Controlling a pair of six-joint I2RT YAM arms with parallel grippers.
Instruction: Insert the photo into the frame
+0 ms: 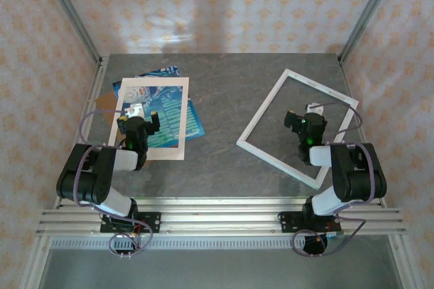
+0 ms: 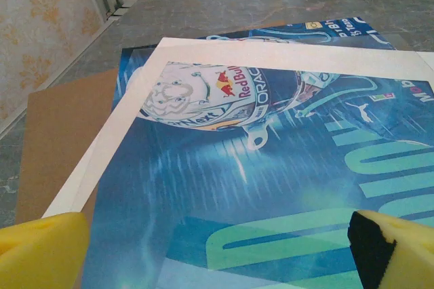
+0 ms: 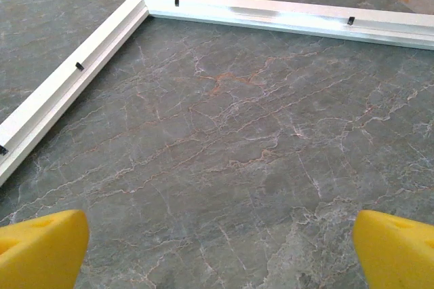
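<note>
Over on the left half of the table (image 1: 224, 99), the photo (image 1: 195, 126) is lying flat. Its long axis is running far to near and leaning slightly toward the near right. A mat (image 1: 152, 85) is lying on top of it, squarer to the table, so the photo's blue edges are sticking out at the far side and the right. A brown board (image 1: 104, 102) is peeking out beneath both on the left.

On the right half, well apart from the photo, the frame (image 1: 263, 107) is lying flat and turned diagonally. One corner is pointing at the table's far edge, and the long axis is running far right to near left.

The left wrist view is giving what the top view is blurring. The helmet (image 2: 183, 95) is sitting toward the photo's far end and the lettering (image 2: 380, 167) is running along the length. The right wrist view is showing the frame's far corner, its stepped inner ledge and bare table inside.

The left gripper (image 1: 144, 116) is hanging over the mat's window with its yellow pads (image 2: 41, 252) spread wide, gripping nothing. Whether the pads are brushing the paper I cannot tell. The right gripper (image 1: 303, 114) is hanging over the table inside the frame, jaws equally wide and holding nothing.
</note>
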